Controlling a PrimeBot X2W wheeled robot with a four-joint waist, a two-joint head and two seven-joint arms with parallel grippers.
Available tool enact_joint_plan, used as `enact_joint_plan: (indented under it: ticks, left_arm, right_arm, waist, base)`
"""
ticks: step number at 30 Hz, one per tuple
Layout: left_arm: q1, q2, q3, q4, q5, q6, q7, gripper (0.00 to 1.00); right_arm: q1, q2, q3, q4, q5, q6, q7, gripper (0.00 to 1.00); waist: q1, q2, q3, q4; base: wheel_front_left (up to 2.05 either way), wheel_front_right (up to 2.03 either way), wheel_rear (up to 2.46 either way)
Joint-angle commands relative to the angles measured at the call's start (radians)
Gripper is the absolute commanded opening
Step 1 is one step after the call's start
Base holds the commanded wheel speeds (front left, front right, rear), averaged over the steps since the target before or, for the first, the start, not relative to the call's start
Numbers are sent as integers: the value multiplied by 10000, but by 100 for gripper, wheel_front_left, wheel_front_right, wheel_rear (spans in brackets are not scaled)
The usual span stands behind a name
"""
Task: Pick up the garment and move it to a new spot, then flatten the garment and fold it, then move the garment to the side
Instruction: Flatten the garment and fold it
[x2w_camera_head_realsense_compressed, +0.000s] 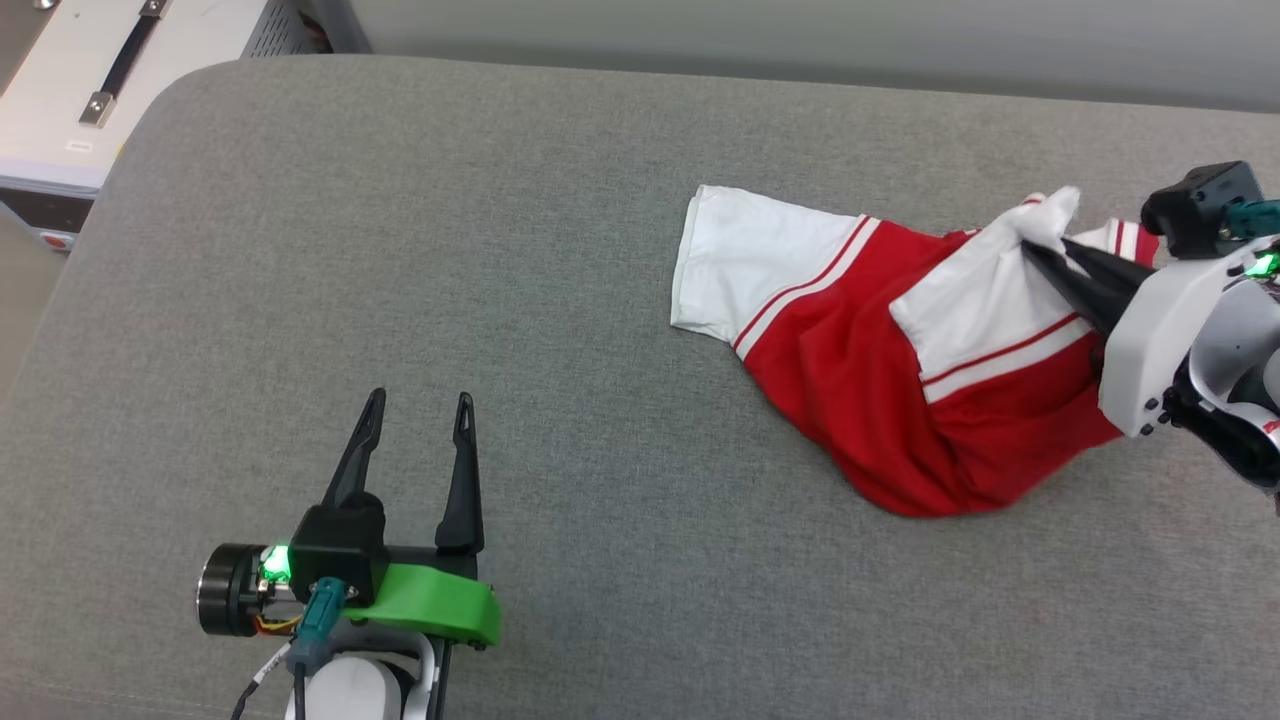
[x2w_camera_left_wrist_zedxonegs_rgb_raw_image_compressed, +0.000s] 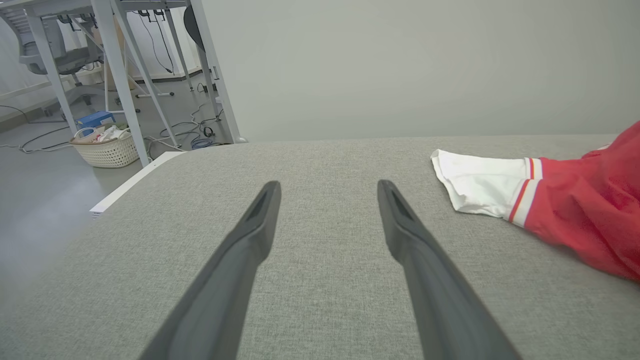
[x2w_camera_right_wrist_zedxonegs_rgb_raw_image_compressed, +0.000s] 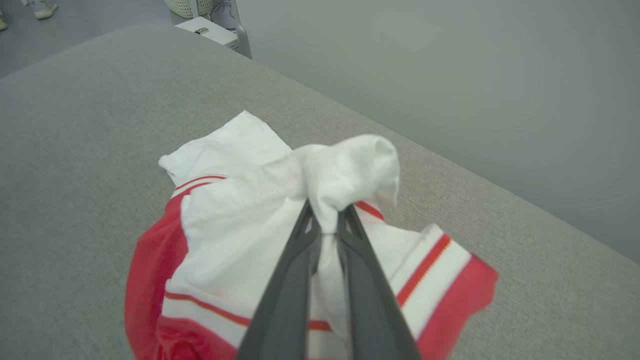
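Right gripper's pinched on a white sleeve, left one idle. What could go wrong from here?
1. The right gripper clamps only a small bunch of the white sleeve; it might slip out once the weight of the garment comes on.
2. Lifted by one sleeve, the garment would likely hang crumpled and be harder to flatten; the left gripper stands open, well apart from it.

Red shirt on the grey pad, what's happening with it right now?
The robot's right gripper has its jaws shut on a bunched white sleeve of the red garment. The rest of it lies crumpled on the grey padded surface, not yet flattened or folded. The left gripper is well apart from it, jaws open and empty.
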Motion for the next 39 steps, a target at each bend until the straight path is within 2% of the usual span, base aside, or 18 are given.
enact_joint_plan:
  ticks: [1, 7, 11, 20, 26, 33, 34, 35, 36, 39]
  left_arm:
    - [102, -41, 41, -7, 92, -48, -59, 100]
    - [290, -41, 105, -8, 136, -65, -59, 100]
    - [442, -41, 147, -41, 137, -59, -59, 100]
    - [603, -42, 214, -72, 143, -55, -59, 100]
    - [607, -43, 160, -64, 140, -37, -59, 100]
    - [630, -44, 158, -8, 143, -24, -59, 100]
    - [635, -44, 164, -6, 145, -22, -59, 100]
    - [646, -44, 176, -5, 148, -20, -59, 100]
    - [658, -44, 183, -6, 152, -21, -59, 100]
    - [700, -44, 192, -5, 177, -35, -59, 100]
  right_arm:
    - [25, -16, -161, -62, 109, -6, -420, 0]
    - [1255, -172, -1254, 137, 468, -6, -2509, 0]
    - [2594, -199, -2419, 730, 868, -6, -3600, 0]
    - [5419, 416, -5132, 2178, 990, -6, -3981, 0]
    - [7072, 1334, -7271, 2570, 418, -6, -3987, 0]
    - [7905, 2128, -7976, 3094, -53, -6, -3988, 0]
    - [7904, 2185, -8063, 3043, -78, -6, -3988, 6]
    - [7891, 2224, -8204, 2924, -139, -6, -3988, 42]
    - [7876, 2226, -8343, 2798, -233, -6, -3988, 100]
    - [7810, 2221, -8923, 2095, -728, -6, -3989, 100]
  waist:
    - [-1, 0, -229, -199]
    - [-1, 0, -455, -312]
    - [-1, 0, -569, -380]
    - [-1, 0, -580, -532]
    - [-1, 0, -599, -558]
    - [-1, 0, -711, -654]
    - [-1, 0, -728, -674]
    - [-1, 0, -753, -708]
    - [-1, 0, -772, -730]
    - [-1, 0, -847, -788]
  base:
    - [0, 0, 0]
    - [0, 0, 0]
    - [0, 0, 0]
    - [0, 0, 0]
    - [0, 0, 0]
    - [0, 0, 0]
    - [0, 0, 0]
    - [0, 0, 0]
    - [0, 0, 0]
    - [0, 0, 0]
